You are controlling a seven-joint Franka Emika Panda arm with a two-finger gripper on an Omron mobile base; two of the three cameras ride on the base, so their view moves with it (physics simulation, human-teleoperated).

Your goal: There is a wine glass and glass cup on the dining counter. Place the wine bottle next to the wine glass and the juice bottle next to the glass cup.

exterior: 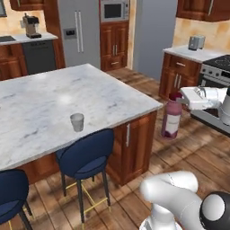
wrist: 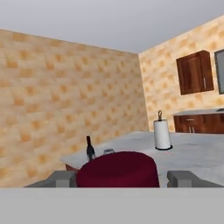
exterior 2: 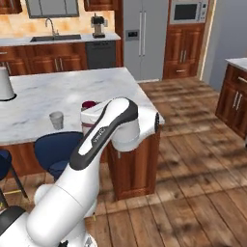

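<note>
- The glass cup [exterior: 77, 121] stands on the dining counter [exterior: 40, 103], well to the left of the jaws in the left base view and set back a little from the near edge, with bare marble all round it.
- Below that edge a blue stool [exterior: 86, 157] sits tucked in, lower than the jaws and to their left.
- The counter's corner lies between the cup and the jaws; the held load hangs off the slab, over wooden floor, with its base a little higher than the top.
- The gripper [exterior: 185, 99] is closed across the upper part of the juice bottle [exterior: 171, 119], a finger on either side of the cap, and the bottle hangs upright beneath.
- In the hand view the wine bottle [wrist: 90, 148] and the wine glass [wrist: 108, 152] stand close together far ahead of the jaws, at the far end of the slab, with a paper towel roll [wrist: 162, 134] ahead and to the right.
- Risk, as I judge it: a level sweep toward the cup would carry the bottle's body only a little above the counter edge; lifting first avoids that.
- Risk: a high, narrow grip could let the bottle swing or slip on a quick swing.
- Room: open marble beside the cup allows an easy set-down, if approached slowly enough not to knock it over.
</note>
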